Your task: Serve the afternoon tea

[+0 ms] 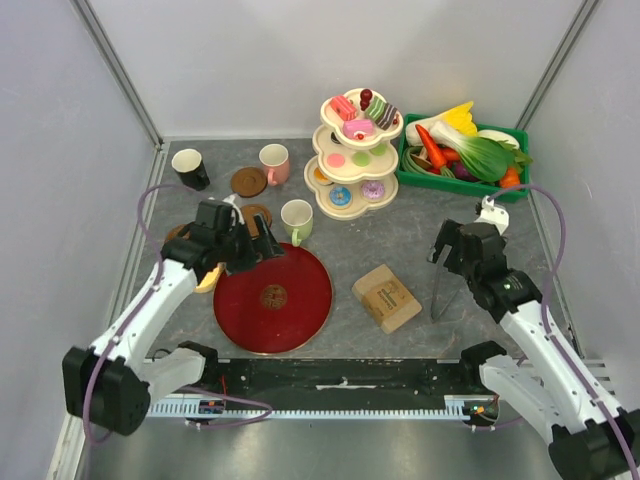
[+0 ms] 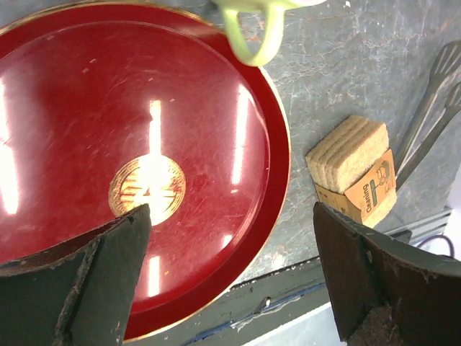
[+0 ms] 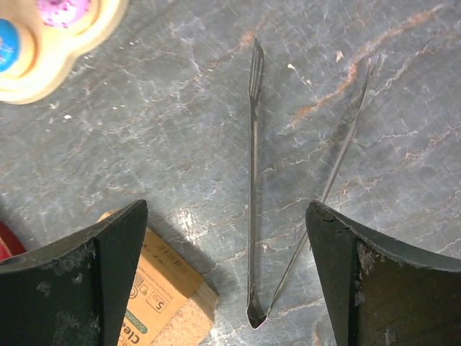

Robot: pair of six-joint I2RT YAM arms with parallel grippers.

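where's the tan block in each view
Top external: tan block right of centre, between red plate and metal tongs.
Left wrist: right side, past the plate's rim.
Right wrist: bottom left, partly cut off.
Shared landmark: the tongs beside it.
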